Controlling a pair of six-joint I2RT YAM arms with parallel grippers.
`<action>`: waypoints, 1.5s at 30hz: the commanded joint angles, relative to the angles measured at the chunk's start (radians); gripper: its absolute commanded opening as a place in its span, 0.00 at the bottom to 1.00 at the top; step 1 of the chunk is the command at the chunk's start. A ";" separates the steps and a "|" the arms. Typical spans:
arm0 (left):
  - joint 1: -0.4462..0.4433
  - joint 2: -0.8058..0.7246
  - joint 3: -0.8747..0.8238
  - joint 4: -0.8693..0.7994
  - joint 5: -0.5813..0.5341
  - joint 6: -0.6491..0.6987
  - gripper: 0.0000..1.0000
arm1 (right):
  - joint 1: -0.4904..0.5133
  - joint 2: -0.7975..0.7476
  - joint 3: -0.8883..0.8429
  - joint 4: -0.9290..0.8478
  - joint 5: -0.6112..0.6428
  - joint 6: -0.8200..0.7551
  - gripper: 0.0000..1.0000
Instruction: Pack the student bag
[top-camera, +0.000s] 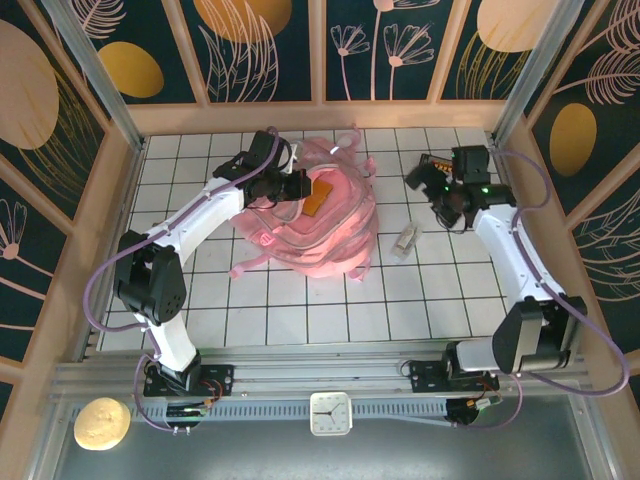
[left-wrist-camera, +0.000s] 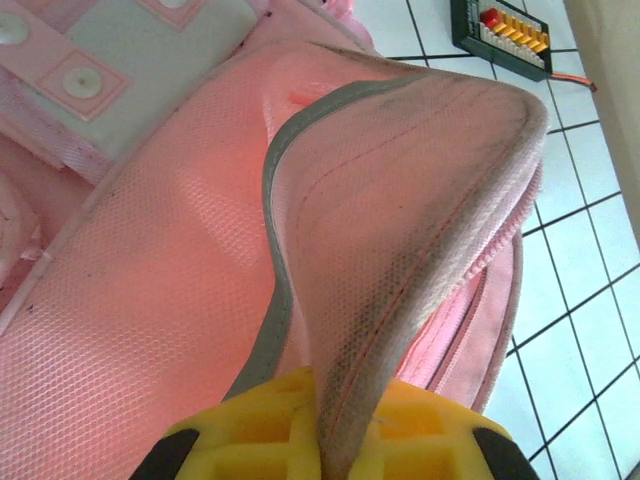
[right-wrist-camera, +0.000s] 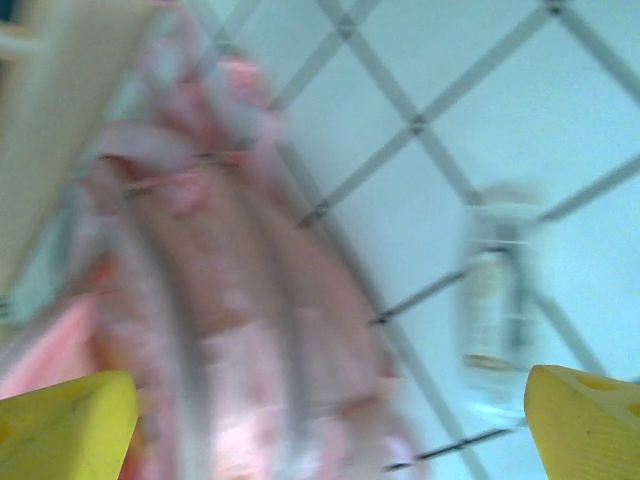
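Pink bag gripped by one arm on a white tiled table

A large soft pink fabric backpack (top-camera: 335, 230) is set mid-table, its grey-edged flap (left-wrist-camera: 400, 200) pinched in the closed left gripper (left-wrist-camera: 325, 440). The right gripper (right-wrist-camera: 327, 425) is spread wide and empty. One small clear bottle (top-camera: 405, 238) is seen just right of the bag, with one dark tray of orange pieces (left-wrist-camera: 500, 35) beyond. The white tiled table (top-camera: 300, 320) is enclosed by dark panels painted with gold discs (top-camera: 270, 50).

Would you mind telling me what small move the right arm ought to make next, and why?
Probably lower the open right pincer onto the small pale item lying on the table beside the student bag. The left pincer is shut on the bag's flap, holding it up, so the bag looks ready to receive something.
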 joint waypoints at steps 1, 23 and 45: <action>0.012 -0.004 -0.003 0.122 0.070 -0.004 0.00 | -0.046 0.059 -0.052 -0.080 0.020 -0.144 0.99; 0.016 0.003 -0.009 0.096 0.066 0.010 0.00 | 0.031 0.609 0.199 -0.004 0.097 -0.206 0.82; 0.027 0.017 0.016 0.076 0.070 0.038 0.00 | 0.061 0.634 0.202 -0.043 0.108 -0.215 0.55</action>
